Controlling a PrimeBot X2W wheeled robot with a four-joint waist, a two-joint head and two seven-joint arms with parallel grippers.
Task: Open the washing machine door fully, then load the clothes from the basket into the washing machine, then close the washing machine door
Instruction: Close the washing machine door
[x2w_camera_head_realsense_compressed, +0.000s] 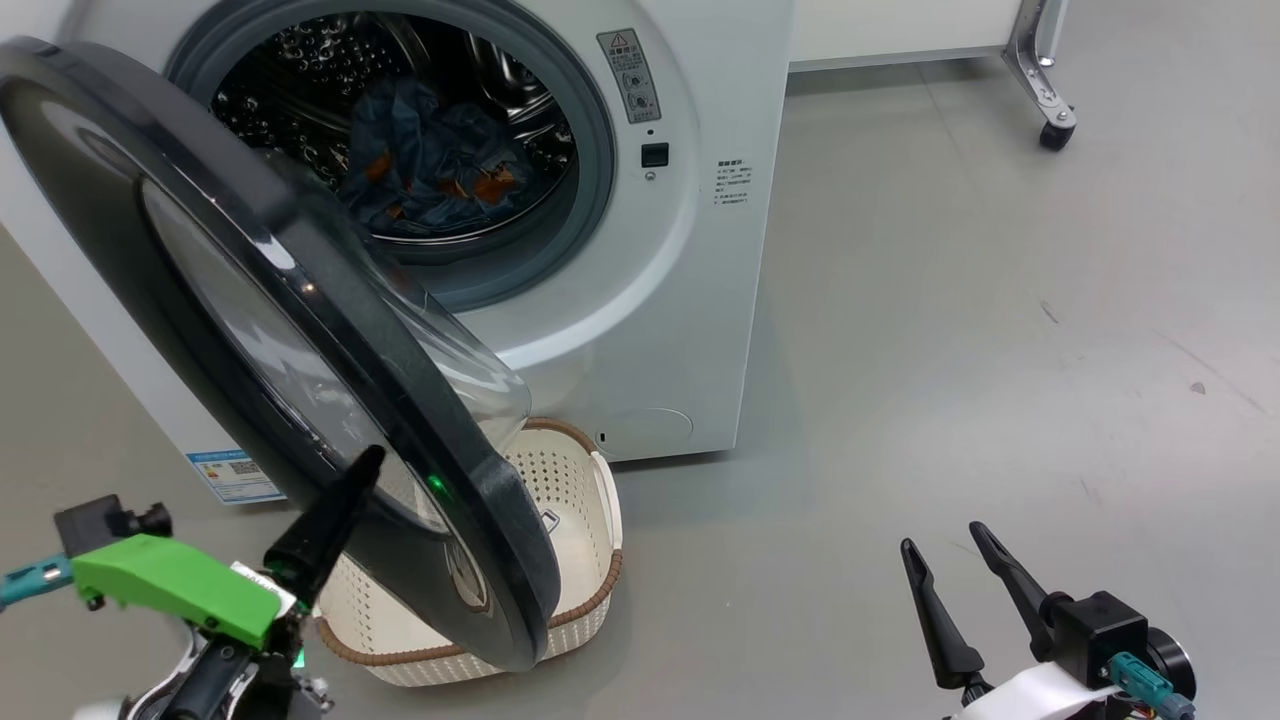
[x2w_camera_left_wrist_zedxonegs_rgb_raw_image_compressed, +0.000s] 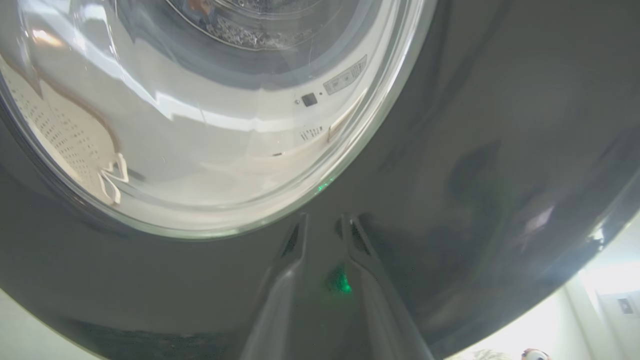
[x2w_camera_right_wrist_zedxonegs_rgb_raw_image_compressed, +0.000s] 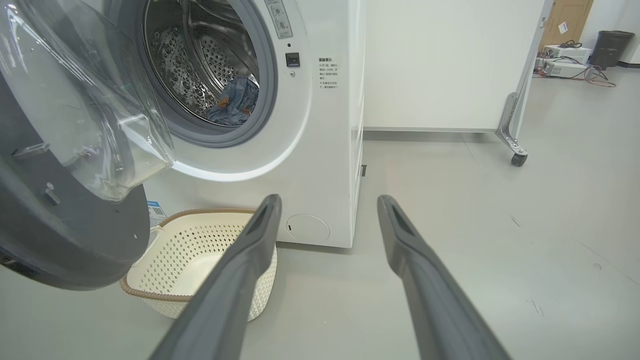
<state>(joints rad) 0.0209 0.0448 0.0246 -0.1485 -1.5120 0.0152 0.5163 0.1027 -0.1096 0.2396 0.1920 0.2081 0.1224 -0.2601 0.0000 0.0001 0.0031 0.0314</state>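
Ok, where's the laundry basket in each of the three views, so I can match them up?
Head view: basket at bottom centre, partly behind the open door.
Left wrist view: basket at the far left, seen through the door glass.
Right wrist view: basket at lower left, on the floor below the door.
Shared landmark: the small black latch socket on the washer front.

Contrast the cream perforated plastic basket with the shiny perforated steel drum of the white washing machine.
The cream perforated plastic basket looks empty where its inside shows; the shiny steel drum holds the blue orange-printed clothes. The basket stands on the grey floor, opening upward; the drum sits in the white washing machine, opening forward. Both have perforated walls.
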